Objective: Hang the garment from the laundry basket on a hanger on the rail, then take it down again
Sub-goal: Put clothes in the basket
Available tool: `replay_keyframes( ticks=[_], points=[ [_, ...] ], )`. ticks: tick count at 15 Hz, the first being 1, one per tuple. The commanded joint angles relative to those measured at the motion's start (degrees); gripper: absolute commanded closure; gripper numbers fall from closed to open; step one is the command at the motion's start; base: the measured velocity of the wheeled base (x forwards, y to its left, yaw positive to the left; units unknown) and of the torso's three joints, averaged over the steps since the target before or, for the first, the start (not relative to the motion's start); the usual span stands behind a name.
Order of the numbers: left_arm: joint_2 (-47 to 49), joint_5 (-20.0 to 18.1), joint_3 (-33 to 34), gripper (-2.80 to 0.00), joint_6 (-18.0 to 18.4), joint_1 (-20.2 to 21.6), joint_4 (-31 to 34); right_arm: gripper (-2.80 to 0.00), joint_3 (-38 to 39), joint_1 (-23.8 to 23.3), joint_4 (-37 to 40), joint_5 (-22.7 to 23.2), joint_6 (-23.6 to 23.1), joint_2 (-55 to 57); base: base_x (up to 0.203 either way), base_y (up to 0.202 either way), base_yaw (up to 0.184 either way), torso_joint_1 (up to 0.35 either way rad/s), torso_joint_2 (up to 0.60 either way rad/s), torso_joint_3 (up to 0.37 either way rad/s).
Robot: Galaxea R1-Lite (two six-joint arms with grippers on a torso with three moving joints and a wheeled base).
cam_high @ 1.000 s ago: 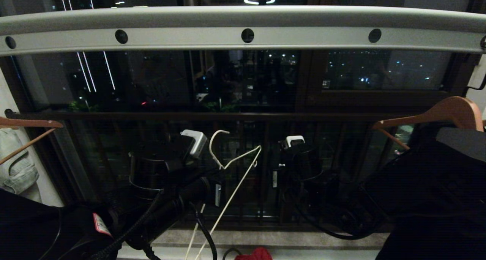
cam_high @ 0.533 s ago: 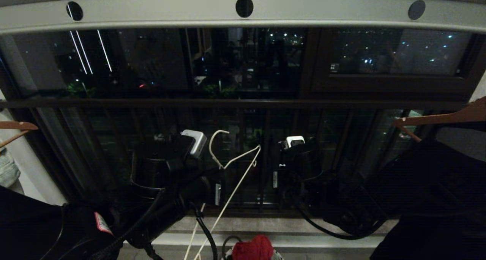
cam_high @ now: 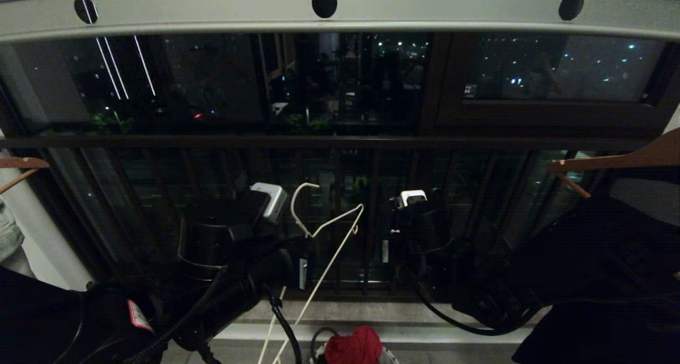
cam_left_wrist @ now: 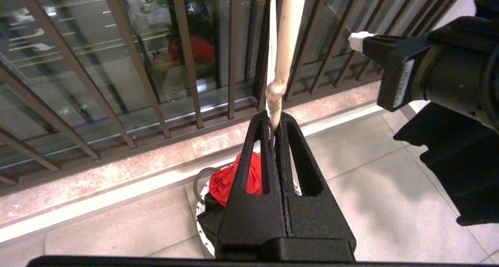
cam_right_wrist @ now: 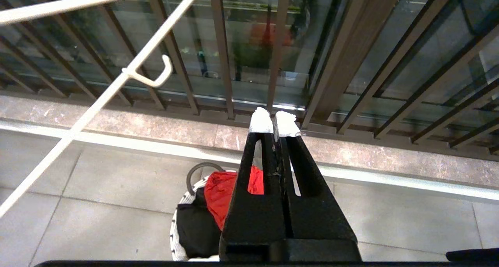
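Rail [cam_high: 340,13] higher in view than before; left hand [cam_left_wrist: 274,121] still clamping hanger [cam_high: 326,231] — unmoved

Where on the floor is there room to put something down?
Bare tiles lie on both sides of the laundry basket, along the stone ledge under the window bars. The basket itself is crowded with a red cloth and a black garment.

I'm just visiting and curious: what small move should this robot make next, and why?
Probably lower the free right gripper toward the laundry basket. The left gripper already clamps the white wire hanger, no white T-shirt shows, and only red and black cloth show in the basket.
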Motion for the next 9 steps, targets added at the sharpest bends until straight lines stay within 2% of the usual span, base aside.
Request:
replay_keyframes(
  ticks=[1,9],
  points=[
    [0.21,0.16,-0.17,0.0,-0.17,0.19,-0.26,0.0,0.0,0.09,-0.26,-0.14,-0.09,0.07,0.0,0.0,0.0,-0.04,0.05,0.04],
    [0.29,0.16,-0.08,0.0,-0.17,0.28,-0.26,0.0,0.17,0.04,-0.25,-0.14,-0.29,0.07,0.0,0.0,0.0,-0.116,0.26,0.134]
  ],
)
